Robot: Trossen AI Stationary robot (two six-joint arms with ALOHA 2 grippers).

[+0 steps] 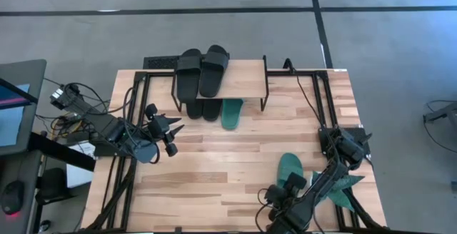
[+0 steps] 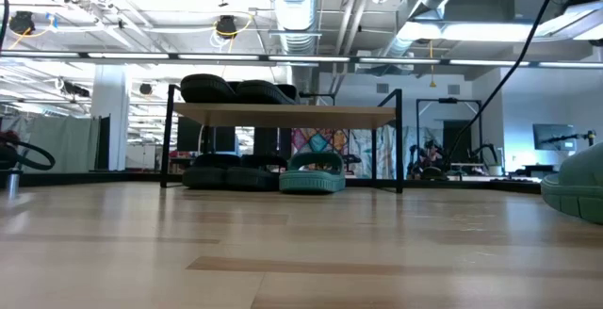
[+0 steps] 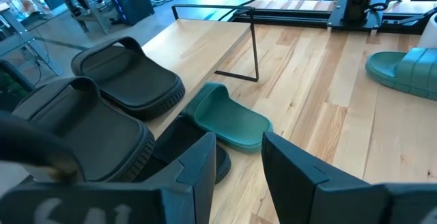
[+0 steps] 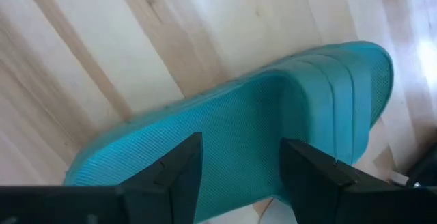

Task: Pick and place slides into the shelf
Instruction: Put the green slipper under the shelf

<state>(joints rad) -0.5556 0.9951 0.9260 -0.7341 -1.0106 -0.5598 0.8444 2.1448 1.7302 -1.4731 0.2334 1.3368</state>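
Observation:
The shelf (image 1: pixel 246 77) stands at the table's far side. Two black slides (image 1: pixel 189 73) (image 1: pixel 213 68) lie on its plank top. Beneath it, black slides (image 1: pixel 202 109) and a teal slide (image 1: pixel 231 113) rest on the table. A second teal slide (image 4: pixel 259 115) lies sole down near the table's right front, also seen in the high view (image 1: pixel 289 168). My right gripper (image 4: pixel 239 176) is open just above this slide's footbed, pointing steeply down. My left gripper (image 3: pixel 239 169) hangs open and empty above the table's left middle, facing the shelf. My right gripper comes at the teal slide from above, both open fingers (image 4: pixel 177 173) over the footbed (image 4: pixel 239 125) behind the strap. I cannot tell whether the fingers touch it. The slide lies flat on the table.
A spiky teal paper plant (image 1: pixel 344 184) lies by the right arm near the table's right edge. Black frame rails (image 1: pixel 318 95) run along the table's sides. Bare wood lies between the shelf and the near slide.

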